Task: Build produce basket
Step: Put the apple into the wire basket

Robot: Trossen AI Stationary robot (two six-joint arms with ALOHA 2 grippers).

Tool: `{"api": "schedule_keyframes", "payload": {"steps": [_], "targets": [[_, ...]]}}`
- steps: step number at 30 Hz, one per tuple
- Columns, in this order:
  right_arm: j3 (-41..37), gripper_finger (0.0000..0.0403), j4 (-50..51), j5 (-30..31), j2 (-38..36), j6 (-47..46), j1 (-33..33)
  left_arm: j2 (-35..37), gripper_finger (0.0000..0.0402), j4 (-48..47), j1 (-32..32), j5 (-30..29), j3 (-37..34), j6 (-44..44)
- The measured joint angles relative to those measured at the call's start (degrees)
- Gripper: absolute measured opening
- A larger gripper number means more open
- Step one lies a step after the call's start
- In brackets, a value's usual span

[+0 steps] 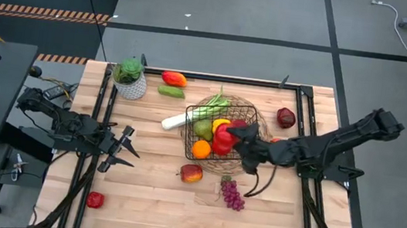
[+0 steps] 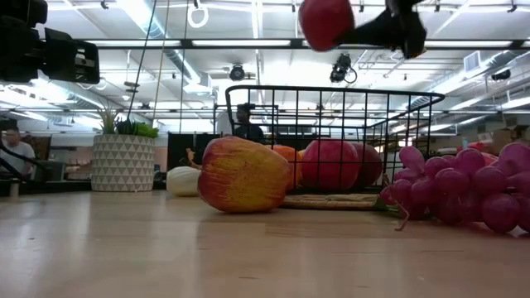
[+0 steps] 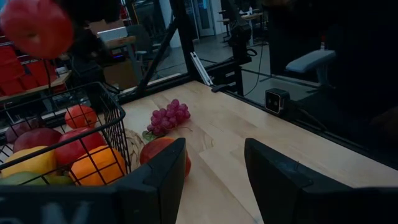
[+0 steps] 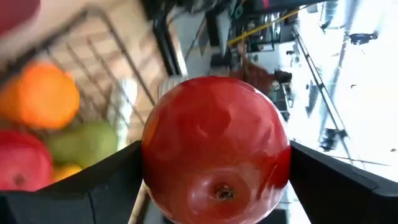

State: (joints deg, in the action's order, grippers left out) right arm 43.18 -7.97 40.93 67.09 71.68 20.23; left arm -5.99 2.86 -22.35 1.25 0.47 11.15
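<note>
- The right gripper (image 1: 233,136) is pinching a red apple (image 4: 216,147) between its two fingers and holding it in the air over the black wire basket (image 1: 189,139), above the basket's 3 o'clock side.
- To do this step well, I judge the apple should be brought lower, down past the wire rim, before the fingers part; dropped from this height it could bounce off the fruit already piled inside.
- A landing spot toward the basket's 12 o'clock end looks best, since the near half seems full.
- The basket is sitting on a round woven mat at the table's centre and is holding an orange (image 1: 201,149), a red apple, a yellow piece, a green piece and a leek (image 1: 188,115) poking out at 10 o'clock.
- Still lying outside: a reddish-yellow apple (image 1: 191,173) at the basket's 6 o'clock, purple grapes (image 1: 232,194) at 5 o'clock, and a dark red piece (image 1: 286,118) at 2 o'clock.
- The left gripper (image 1: 123,151) is waiting at the table's 9 o'clock edge, fingers partly spread, holding nothing.
</note>
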Motion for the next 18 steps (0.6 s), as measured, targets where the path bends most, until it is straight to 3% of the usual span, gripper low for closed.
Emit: {"api": "schedule_keyframes", "payload": {"steps": [12,18], "targets": [[0.0,0.0369,-0.5,8.0,5.6,20.2,-3.6,0.0,0.0172,0.0,0.0,0.0,0.0,0.0],[0.0,0.0369,-1.5,7.3,6.1,18.8,-5.6,0.0,0.0172,0.0,0.0,0.0,0.0,0.0]]}}
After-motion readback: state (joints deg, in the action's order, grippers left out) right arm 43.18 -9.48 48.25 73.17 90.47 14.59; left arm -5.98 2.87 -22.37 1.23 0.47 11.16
